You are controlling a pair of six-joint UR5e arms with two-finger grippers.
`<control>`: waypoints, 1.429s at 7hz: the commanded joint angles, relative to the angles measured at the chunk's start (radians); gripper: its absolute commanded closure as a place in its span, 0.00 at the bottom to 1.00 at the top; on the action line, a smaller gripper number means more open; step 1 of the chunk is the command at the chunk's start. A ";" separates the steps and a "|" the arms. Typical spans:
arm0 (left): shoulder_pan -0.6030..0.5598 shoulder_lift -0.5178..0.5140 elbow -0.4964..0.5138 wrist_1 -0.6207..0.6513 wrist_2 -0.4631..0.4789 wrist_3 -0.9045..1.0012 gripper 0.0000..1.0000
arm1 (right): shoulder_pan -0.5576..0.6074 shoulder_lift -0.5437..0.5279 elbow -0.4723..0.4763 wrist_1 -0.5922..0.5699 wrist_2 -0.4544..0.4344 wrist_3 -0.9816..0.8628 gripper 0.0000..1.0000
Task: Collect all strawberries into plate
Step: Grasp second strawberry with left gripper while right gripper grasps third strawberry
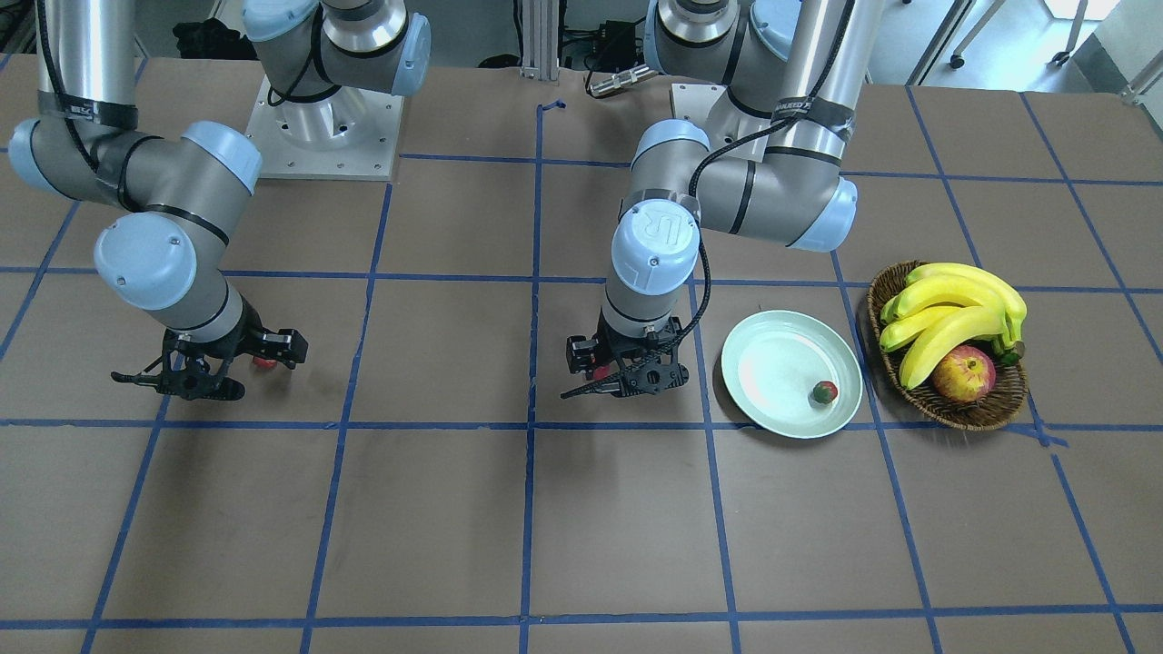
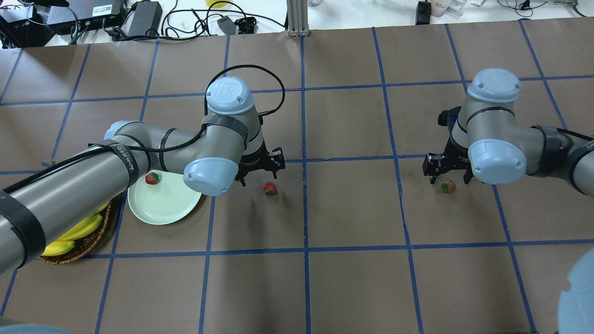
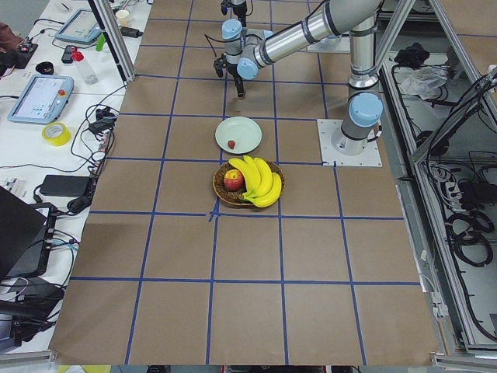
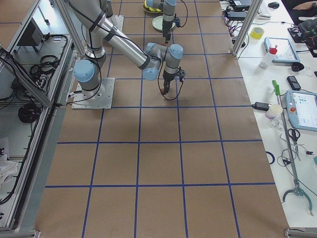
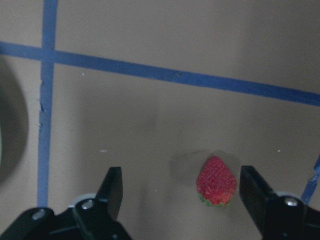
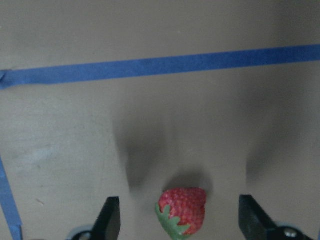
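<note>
Left claw (image 5: 182, 192): jaws spread wide, nothing pinched. It hangs low over the worktop (image 2: 352, 278), just beside the plate (image 2: 162, 208).
- First strawberry (image 5: 216, 181) lies on the worktop inside the gap between the fingers, nearer one finger and touching neither. Its tip points away from the wrist camera.

Right claw (image 6: 180, 215): jaws also spread, nothing held. It is well apart from the plate, on the far side of the worktop.
- Second strawberry (image 6: 182, 212) lies on the worktop roughly midway between the fingers, clear of both. Its green cap is turned toward the camera.

Plate: third strawberry (image 2: 152, 178) sits inside it near the rim, and is the only berry on it.

A wicker basket (image 1: 963, 413) stands just beside the plate, on the side away from the left claw. It holds bananas (image 1: 945, 309) and an apple (image 1: 963, 374).
</note>
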 commanded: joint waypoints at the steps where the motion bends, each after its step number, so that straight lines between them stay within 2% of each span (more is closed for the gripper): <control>1: -0.010 -0.034 -0.002 0.007 -0.037 -0.036 0.27 | -0.003 0.002 0.006 -0.003 -0.001 0.008 0.47; 2: -0.010 -0.037 -0.001 0.006 -0.037 -0.033 0.56 | -0.003 0.004 0.007 -0.003 -0.006 0.007 0.67; 3: -0.010 -0.035 -0.002 0.006 -0.040 -0.036 0.73 | -0.003 0.002 0.013 -0.002 -0.006 0.011 0.82; 4: -0.010 -0.035 -0.001 0.006 -0.034 -0.024 0.96 | -0.003 0.001 0.009 0.000 -0.006 0.015 0.93; 5: -0.010 -0.032 0.001 0.006 -0.034 -0.018 1.00 | -0.003 -0.007 0.003 0.006 -0.007 0.019 0.97; 6: 0.008 0.007 0.027 0.010 -0.020 0.105 1.00 | 0.003 -0.010 -0.017 0.017 0.003 0.065 0.97; 7: 0.118 0.056 0.112 -0.116 0.014 0.292 1.00 | 0.029 -0.010 -0.079 0.093 0.022 0.114 0.97; 8: 0.222 0.084 0.132 -0.192 0.012 0.412 1.00 | 0.093 -0.004 -0.155 0.169 0.101 0.158 0.97; 9: 0.304 0.099 0.127 -0.206 0.017 0.574 1.00 | 0.188 0.007 -0.218 0.209 0.170 0.297 0.97; 10: 0.373 0.106 0.093 -0.205 0.014 0.642 1.00 | 0.312 0.030 -0.242 0.196 0.227 0.461 0.97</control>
